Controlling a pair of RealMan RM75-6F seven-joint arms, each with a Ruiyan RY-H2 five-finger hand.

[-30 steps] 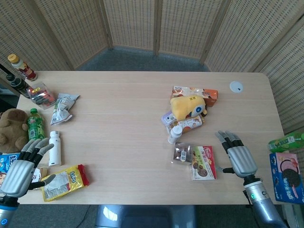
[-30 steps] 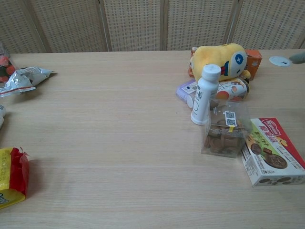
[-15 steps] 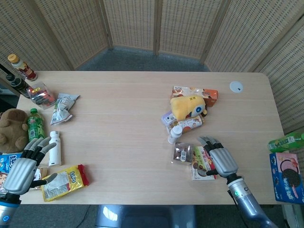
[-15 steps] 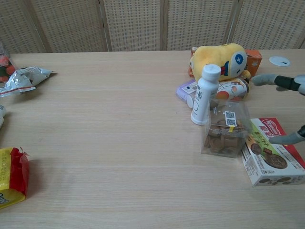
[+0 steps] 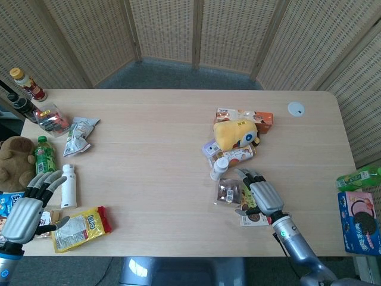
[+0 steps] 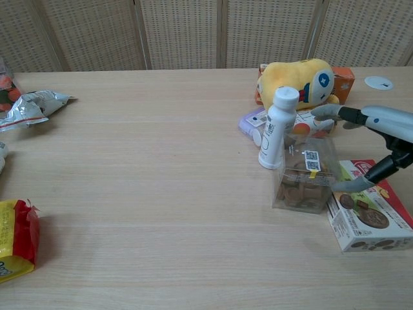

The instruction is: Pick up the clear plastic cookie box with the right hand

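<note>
Right now I am holding my right hand [image 5: 264,196] over the red-and-white printed snack carton [image 6: 368,210], just beside the clear plastic cookie box [image 6: 304,177]. Its fingers [image 6: 330,111] are spreading apart and grasping nothing; in the chest view one is reaching past the box's far side and the thumb is hanging near its right edge, though I cannot tell whether either is touching it. The box is sitting upright on the pale wooden counter [image 5: 155,149], between the carton and the white capped bottle [image 6: 277,128], in front of the yellow plush toy [image 5: 235,132]. My left hand [image 5: 28,207] is hovering at the counter's near left edge, fingers fanned and released, beside the yellow-and-red snack bag [image 5: 80,227].
</note>
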